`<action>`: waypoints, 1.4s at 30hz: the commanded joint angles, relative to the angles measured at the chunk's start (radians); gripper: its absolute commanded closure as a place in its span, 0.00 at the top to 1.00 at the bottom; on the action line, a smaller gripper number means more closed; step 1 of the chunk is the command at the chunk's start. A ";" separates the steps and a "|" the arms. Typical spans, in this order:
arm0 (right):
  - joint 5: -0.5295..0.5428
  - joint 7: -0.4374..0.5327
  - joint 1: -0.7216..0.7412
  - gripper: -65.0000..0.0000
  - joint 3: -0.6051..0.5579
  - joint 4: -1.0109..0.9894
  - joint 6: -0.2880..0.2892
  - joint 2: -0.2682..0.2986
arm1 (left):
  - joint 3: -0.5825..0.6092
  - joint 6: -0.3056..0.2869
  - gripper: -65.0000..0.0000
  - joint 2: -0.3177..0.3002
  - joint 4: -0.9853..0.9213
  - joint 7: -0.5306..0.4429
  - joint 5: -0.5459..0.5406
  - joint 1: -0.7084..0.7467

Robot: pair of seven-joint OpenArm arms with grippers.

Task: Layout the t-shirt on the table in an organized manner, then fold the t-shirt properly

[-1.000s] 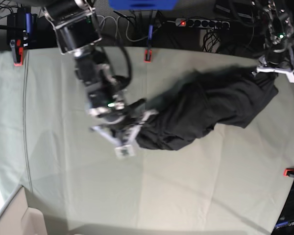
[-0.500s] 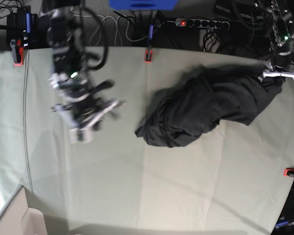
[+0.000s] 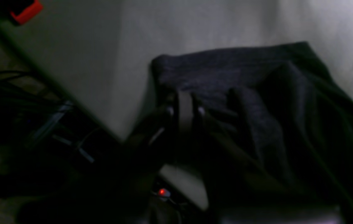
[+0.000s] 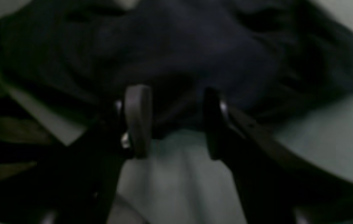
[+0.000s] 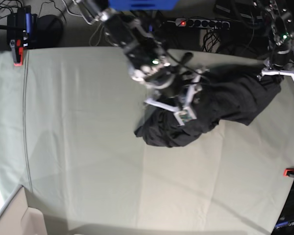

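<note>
Base view shows the t-shirt point(image 5: 206, 110) bunched in a dark heap on the pale green worktop point(image 5: 88, 161), toward its far right side. Right gripper point(image 5: 179, 105) hovers over the heap's middle, its fingers point(image 4: 137, 119) spread wide with nothing between them. Left gripper point(image 5: 282, 71) sits at the shirt's far right corner, fingers point(image 3: 184, 109) pinched together on the cloth.

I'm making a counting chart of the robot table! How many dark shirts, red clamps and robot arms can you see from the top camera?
Crumpled charcoal-black cotton t-shirt: 1
Red-orange clamps at the pale grey-green table's edges: 2 in clear view; more could be hidden
Robot arms, right and left: 2
Total: 5
</note>
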 commanded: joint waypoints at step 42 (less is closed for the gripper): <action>0.284 0.193 -0.121 0.00 0.559 0.398 0.001 0.262 | -0.011 0.003 0.00 -0.018 0.112 -0.021 -0.116 0.021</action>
